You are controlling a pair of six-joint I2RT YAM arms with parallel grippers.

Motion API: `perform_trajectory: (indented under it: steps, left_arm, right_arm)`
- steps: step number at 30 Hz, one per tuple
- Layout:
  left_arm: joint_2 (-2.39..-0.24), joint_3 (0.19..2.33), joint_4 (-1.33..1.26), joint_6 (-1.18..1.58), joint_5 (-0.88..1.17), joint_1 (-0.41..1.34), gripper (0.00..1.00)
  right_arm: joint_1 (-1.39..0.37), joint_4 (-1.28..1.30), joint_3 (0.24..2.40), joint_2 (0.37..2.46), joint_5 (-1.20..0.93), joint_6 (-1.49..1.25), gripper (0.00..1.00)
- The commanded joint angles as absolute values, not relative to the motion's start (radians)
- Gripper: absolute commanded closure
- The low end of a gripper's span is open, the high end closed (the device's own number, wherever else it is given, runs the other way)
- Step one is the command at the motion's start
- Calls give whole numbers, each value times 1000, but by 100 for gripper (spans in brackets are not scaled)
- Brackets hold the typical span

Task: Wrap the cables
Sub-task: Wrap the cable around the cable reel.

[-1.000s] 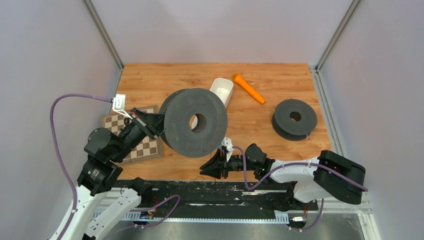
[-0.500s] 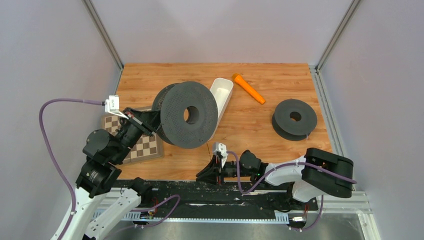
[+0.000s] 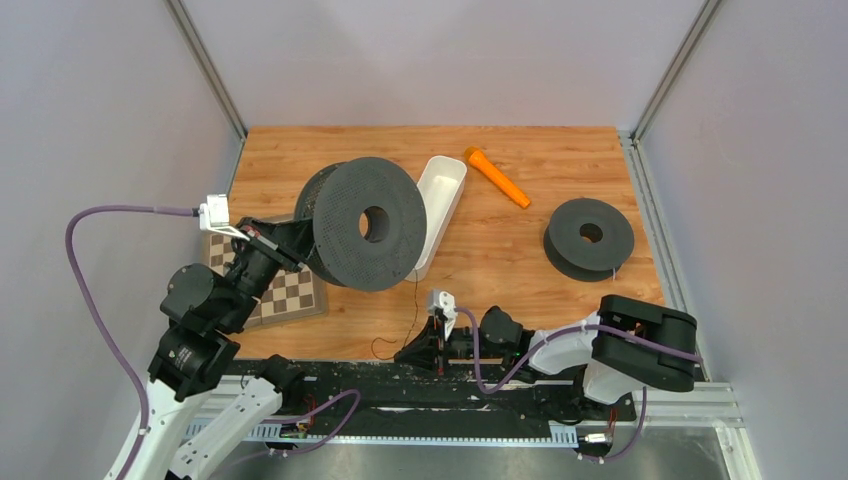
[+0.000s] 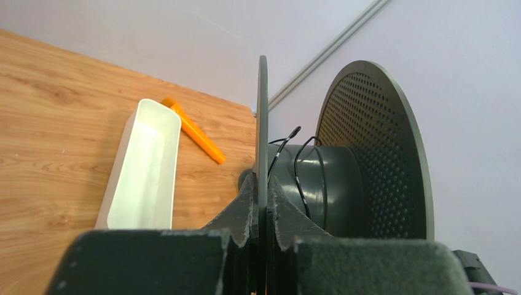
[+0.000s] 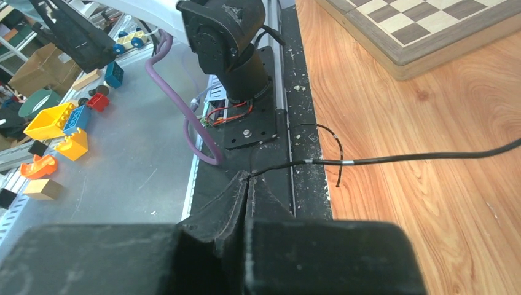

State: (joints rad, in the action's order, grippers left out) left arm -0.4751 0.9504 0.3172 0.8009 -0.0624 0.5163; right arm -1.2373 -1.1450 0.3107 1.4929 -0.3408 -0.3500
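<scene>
1. Setting: a wooden table (image 3: pixel 520 270) enclosed by pale grey walls (image 3: pixel 440 60), with a black rail (image 3: pixel 480 395) along its near edge, where both arm bases stand.
2. The left gripper (image 3: pixel 297 240) reaches over the chessboard (image 3: pixel 290 295). Its fingers (image 4: pixel 249 212) are clamped on the thin near flange of the large black spool (image 3: pixel 365 235). The spool is held on edge, its perforated face turned toward the top camera.
3. The dark cable (image 4: pixel 305 175) makes a few turns around the spool's hub. One thin strand then drops from the spool to the table's near edge, as the top view shows (image 3: pixel 416 305).
4. The right gripper (image 5: pixel 247 178) lies low over the rail, fingers pressed together on the cable's end. From the fingertips the strand runs nearly straight across the rail and over the wood, and a small loose curl hangs from it.
5. Other objects: a white tray (image 3: pixel 440 200) just beside the large spool; an orange tool (image 3: pixel 497 177) beyond it; a small black spool (image 3: pixel 590 238) lying flat, well apart to the right.
</scene>
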Motion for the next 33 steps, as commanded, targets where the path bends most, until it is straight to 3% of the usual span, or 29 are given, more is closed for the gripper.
perform_trajectory:
  steps: [1, 8, 12, 19, 33]
  left_arm:
    - [-458, 966, 228, 802, -98, 513, 100]
    - [-460, 959, 236, 760, -115, 513, 100]
    - [-483, 955, 254, 666, -129, 513, 100]
    - [-523, 923, 237, 572, -147, 513, 100]
    - [-620, 908, 298, 295, -36, 518, 100]
  right_arm:
    - [-1245, -1266, 289, 1498, -311, -342, 100]
    - [-1247, -1253, 269, 1432, -273, -326, 100]
    - [-1262, -1120, 289, 1330, -238, -275, 100]
    - [-1344, -788, 436, 1227, -238, -148, 100]
    - [-1383, -657, 766, 1240, -172, -110, 100]
